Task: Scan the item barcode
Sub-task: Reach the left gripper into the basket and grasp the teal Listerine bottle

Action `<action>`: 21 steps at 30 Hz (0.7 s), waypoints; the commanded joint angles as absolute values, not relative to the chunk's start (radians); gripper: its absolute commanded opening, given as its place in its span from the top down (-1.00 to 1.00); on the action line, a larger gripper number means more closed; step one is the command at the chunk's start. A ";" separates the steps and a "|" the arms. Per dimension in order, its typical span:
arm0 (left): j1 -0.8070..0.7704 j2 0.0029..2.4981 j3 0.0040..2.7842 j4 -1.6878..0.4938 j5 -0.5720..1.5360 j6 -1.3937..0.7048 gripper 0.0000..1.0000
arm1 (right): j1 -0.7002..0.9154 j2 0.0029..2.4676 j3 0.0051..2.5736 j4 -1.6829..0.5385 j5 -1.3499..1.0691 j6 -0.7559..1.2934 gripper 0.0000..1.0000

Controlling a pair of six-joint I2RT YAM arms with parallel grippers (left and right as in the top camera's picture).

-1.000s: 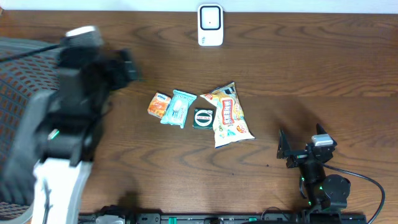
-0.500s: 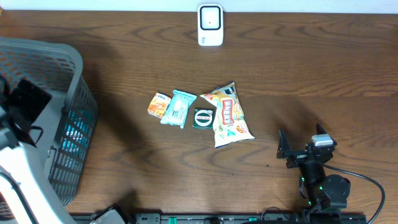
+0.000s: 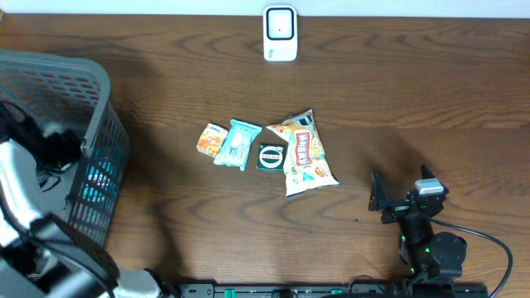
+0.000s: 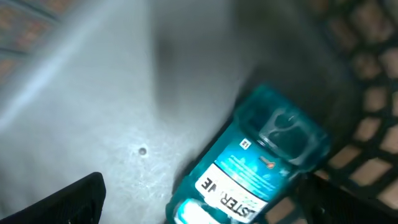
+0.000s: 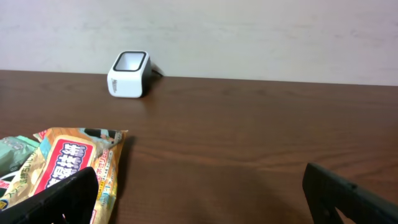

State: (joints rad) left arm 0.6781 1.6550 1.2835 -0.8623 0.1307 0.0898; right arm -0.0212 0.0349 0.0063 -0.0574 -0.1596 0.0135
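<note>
So the big change over the last second: the left arm was up high, filling the left of the overhead view, and now it has swung over and dipped into the grey plastic mesh basket (image 3: 98,87) at the left edge of the dark wooden table (image 3: 414,99). Its wrist cam is staring right at a teal mouthwash bottle (image 4: 261,162) lying on its side on the basket floor, against the mesh wall. The left gripper (image 4: 208,202) is spread wide with nothing in it, one finger on each side of the bottle's lower end, not touching it as far as I can tell (the picture is pretty blurry). My read is that this bottle is the item to scan, so we're at the reach-in step and the grab hasn't happened. Nothing else has budged. The right gripper (image 3: 378,199) sits parked at the near right of the table, fingers wide apart and empty, facing the white barcode scanner (image 3: 280,33) at the far edge. Between them, mid-table, are a small orange packet (image 3: 212,138), a light blue wrapped pack (image 3: 238,143), a dark green packet (image 3: 271,157) and a yellow-orange snack bag (image 3: 307,154), side by side and touching or nearly so. The basket wall looks like the real obstacle: the bottle has to be lifted over the rim, then carried well across the table past that cluster.
</note>
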 commanded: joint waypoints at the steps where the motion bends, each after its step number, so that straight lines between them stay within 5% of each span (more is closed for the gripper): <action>1: 0.677 1.728 1.273 -0.875 0.239 0.262 -0.96 | -0.012 0.032 0.006 -0.061 -0.156 0.002 -0.98; 16: 0.677 1.934 1.273 -0.890 0.339 0.358 -0.96 | -0.012 0.032 0.006 -0.061 -0.156 0.002 -0.99; 21: 0.677 1.972 1.274 -0.896 0.023 0.207 -0.96 | -0.012 0.032 0.006 -0.061 -0.156 0.002 -0.99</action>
State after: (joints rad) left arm 0.6727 1.9022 1.2957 -0.8932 0.2722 0.3153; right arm -0.0212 0.0349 0.0063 -0.0574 -0.1596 0.0135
